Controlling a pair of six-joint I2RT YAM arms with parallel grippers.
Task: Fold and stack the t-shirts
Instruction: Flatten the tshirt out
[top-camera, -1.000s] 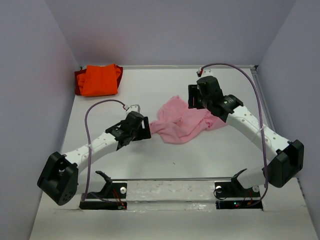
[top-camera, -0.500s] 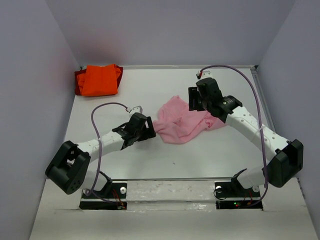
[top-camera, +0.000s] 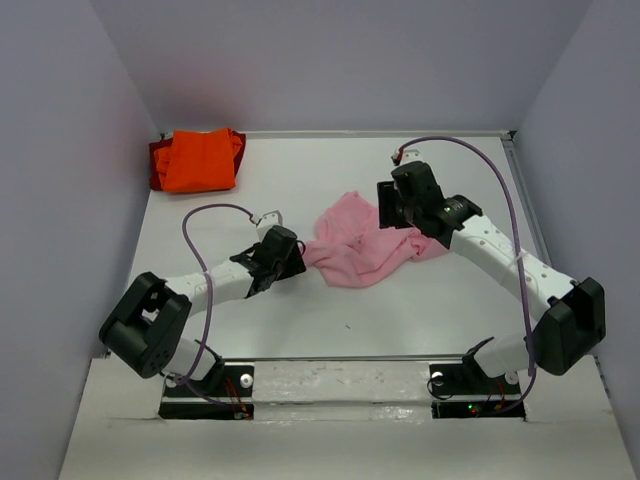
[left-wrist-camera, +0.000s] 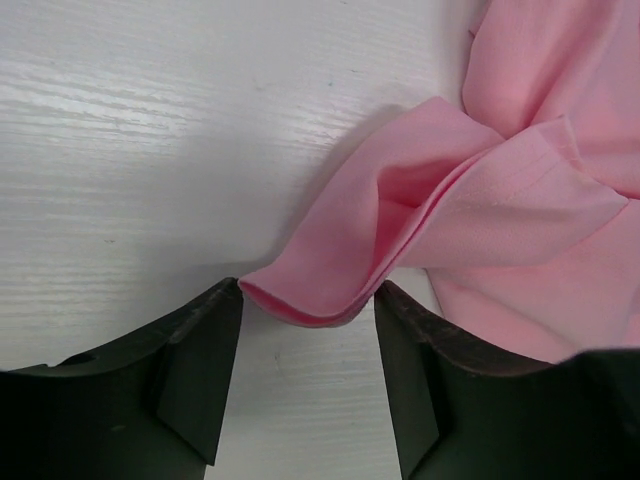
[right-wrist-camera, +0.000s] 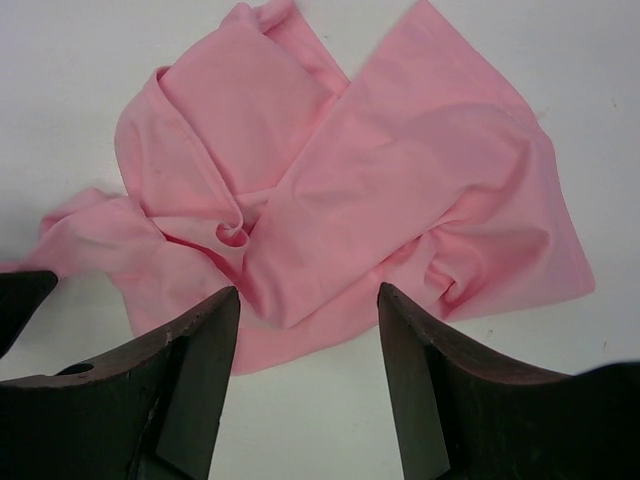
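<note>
Top external view: the crumpled light pink t-shirt (top-camera: 360, 250) lies on the white table (top-camera: 330, 170), a little right of the frame's centre. The orange t-shirts (top-camera: 198, 160) sit folded in a pile at the table's upper left corner, well apart from it.

The left gripper (top-camera: 293, 260) is low at the pink shirt's left edge. In the left wrist view its jaws stand partly apart. A doubled-over fold of pink cloth lies between the two fingertips (left-wrist-camera: 215, 330) and reaches across the gap from one to the other. The fold looks loose, not pinched flat.

The right gripper (right-wrist-camera: 308, 300) hangs over the shirt's upper right part with its jaws partly open and nothing between them. In the right wrist view the shirt fills the middle of the frame, bunched and twisted, with bare table around it.
</note>
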